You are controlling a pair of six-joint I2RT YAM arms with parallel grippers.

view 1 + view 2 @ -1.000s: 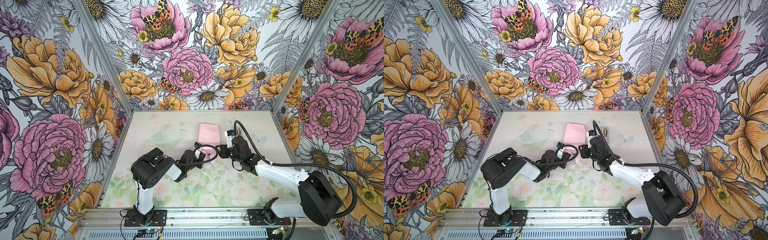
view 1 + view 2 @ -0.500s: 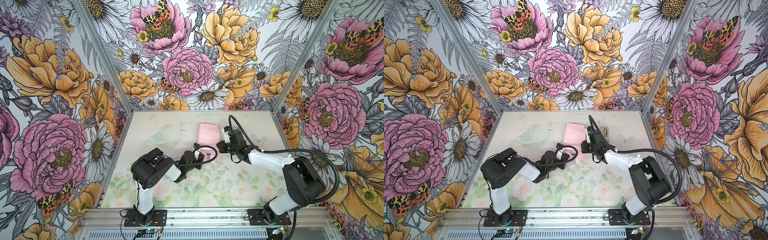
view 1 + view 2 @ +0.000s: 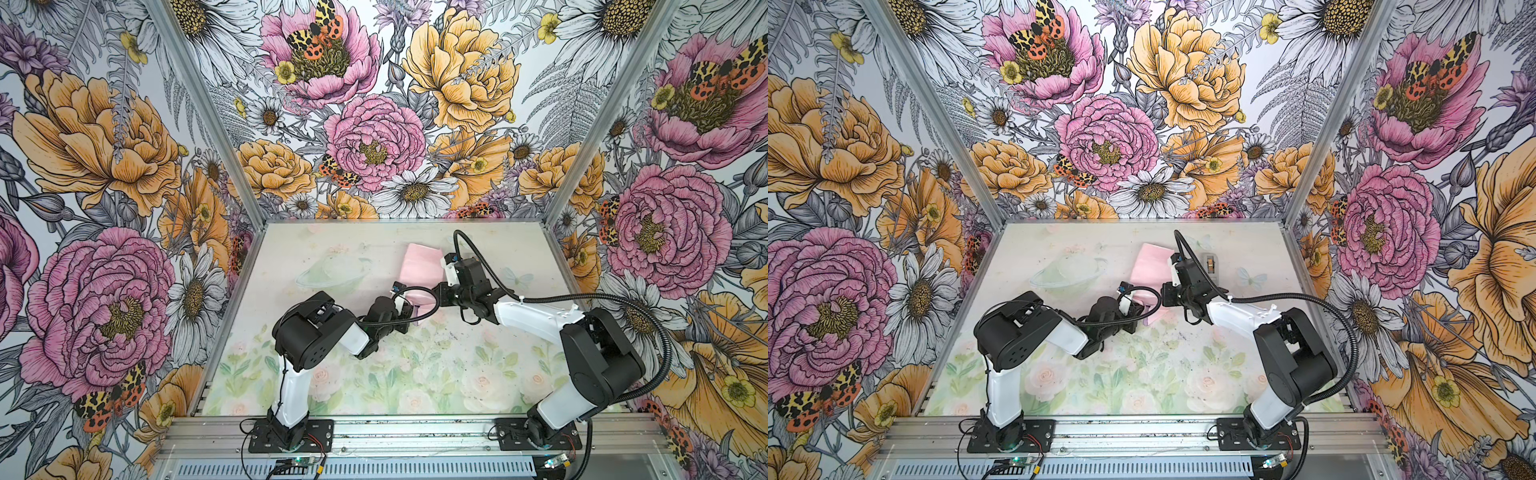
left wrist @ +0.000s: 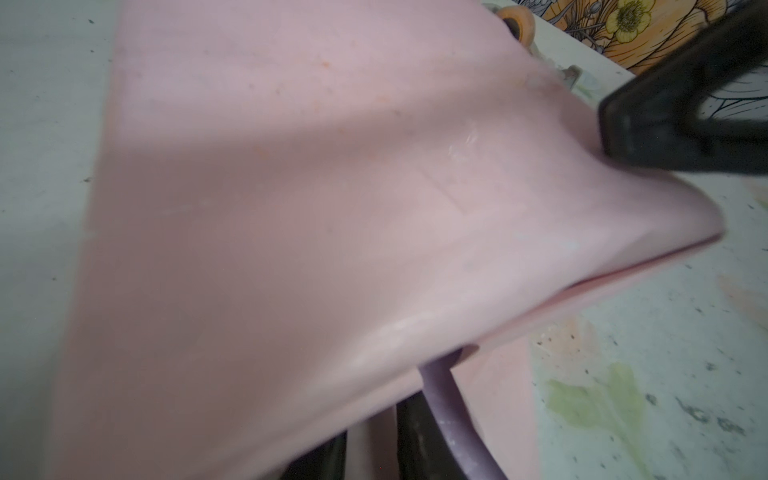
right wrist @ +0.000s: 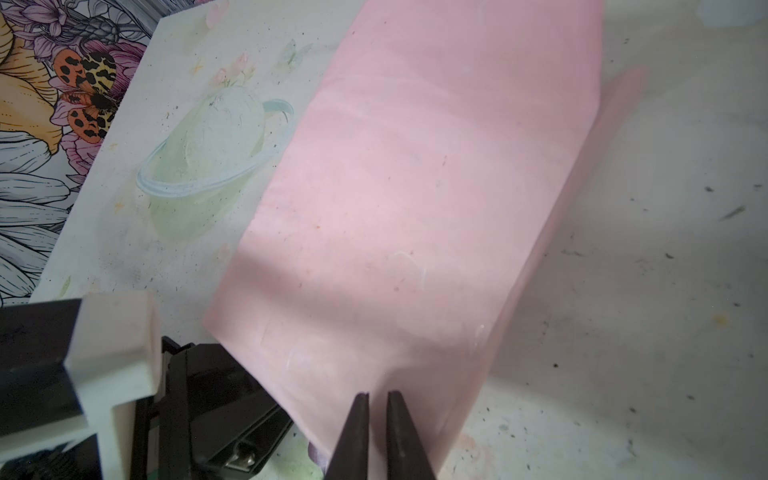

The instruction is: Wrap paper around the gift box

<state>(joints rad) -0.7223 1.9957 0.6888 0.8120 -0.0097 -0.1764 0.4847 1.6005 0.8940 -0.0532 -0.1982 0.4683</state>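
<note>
The paper [image 3: 419, 266] lies pale pink side up at the table's back middle, folded over, and the gift box is hidden under it. A lilac edge [image 4: 440, 399] curls out by my left gripper [image 4: 372, 440], which is part open at the sheet's near end; pink paper fills the gap between its dark fingers. In both top views this gripper [image 3: 409, 301] sits at the paper's front edge. My right gripper [image 5: 377, 395] has its jaws nearly together on a raised fold of the paper [image 5: 415, 187] near the right front corner, and the sheet tents up toward it.
A small grey tape dispenser [image 3: 1212, 266] stands just right of the paper, behind my right wrist. The left wrist body [image 5: 216, 399] is close beside my right fingers. The floral walls [image 3: 199, 124] close in the table on three sides.
My right gripper has moved a little left onto the paper's corner and its jaws have narrowed onto it. The left arm has shifted a little to the right.
</note>
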